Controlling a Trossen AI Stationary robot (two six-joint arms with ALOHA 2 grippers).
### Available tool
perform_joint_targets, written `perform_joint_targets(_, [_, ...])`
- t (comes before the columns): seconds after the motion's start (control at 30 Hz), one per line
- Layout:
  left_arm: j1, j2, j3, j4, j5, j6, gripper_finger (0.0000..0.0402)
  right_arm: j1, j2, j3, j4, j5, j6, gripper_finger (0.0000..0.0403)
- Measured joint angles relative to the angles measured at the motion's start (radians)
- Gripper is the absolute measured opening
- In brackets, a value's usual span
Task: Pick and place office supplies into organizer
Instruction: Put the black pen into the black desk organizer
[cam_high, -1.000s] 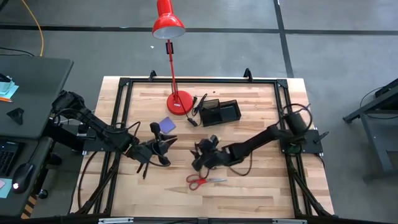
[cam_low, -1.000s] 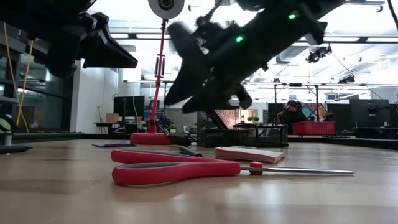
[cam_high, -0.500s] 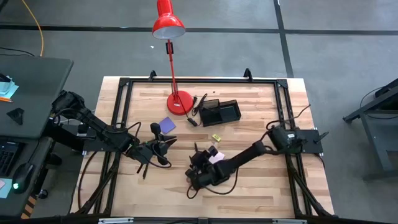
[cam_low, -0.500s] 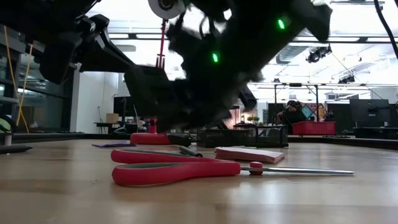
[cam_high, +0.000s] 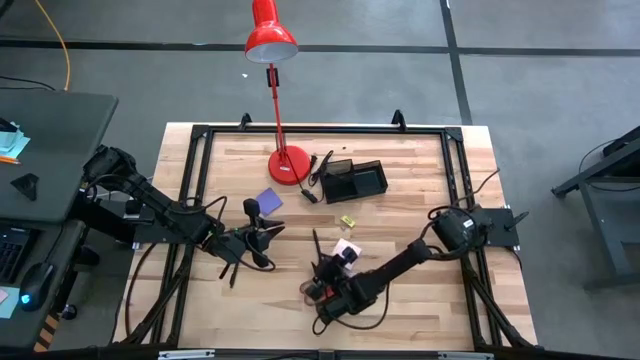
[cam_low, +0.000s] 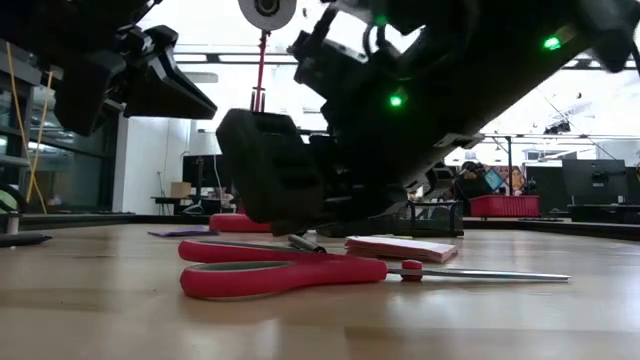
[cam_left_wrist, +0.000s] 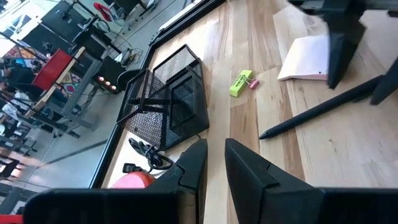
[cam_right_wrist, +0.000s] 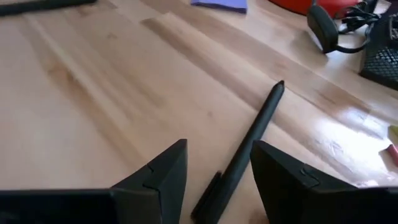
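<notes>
Hovering right gripper, fingers parted, empty, over thin black pen | left gripper idling nearly closed | black mesh organizer seemingly awaiting all supplies

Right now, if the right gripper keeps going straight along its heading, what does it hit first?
Most likely the black pen: it lies between the open fingers of the right gripper, running ahead along that line. Farther on sits the purple pad. Depth is uncertain.

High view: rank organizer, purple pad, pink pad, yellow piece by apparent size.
1. organizer, clearly largest.
2. purple pad and pink pad: look about alike, and the right arm partly covers the pink one, so not ranked.
3. yellow piece, smallest.
</notes>
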Motion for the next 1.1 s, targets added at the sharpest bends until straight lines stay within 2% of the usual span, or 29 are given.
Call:
perform_joint_targets(0.23, [0.000,0.000,0.000,0.007,0.003,0.003,0.0049,0.025,0.045,0.004,-0.018,0.007,0.033,0.0139])
perform_joint_targets(0.47, [0.000,0.000,0.000,0.008,0.005,0.002,0.0049,0.007,0.060,0.006,-0.025,-0.036,0.009,0.0117])
perform_joint_targets(0.63, [0.000,0.000,0.000,0.007,0.017,-0.001,0.0049,-0.007,0.058,0.008,-0.051,-0.119,-0.032,0.0068])
perform_joint_targets(0.77, [0.000,0.000,0.000,0.007,0.025,-0.001,0.0049,-0.009,0.049,0.008,-0.059,-0.140,-0.084,0.0022])
perform_joint_targets(1.0, [0.000,0.000,0.000,0.007,0.043,-0.002,0.0049,-0.012,-0.009,-0.003,-0.110,-0.148,-0.189,0.0022])
perform_joint_targets(1.1, [0.000,0.000,0.000,-0.010,0.085,-0.007,0.0049,-0.014,-0.046,-0.009,-0.175,-0.148,-0.258,0.0024])
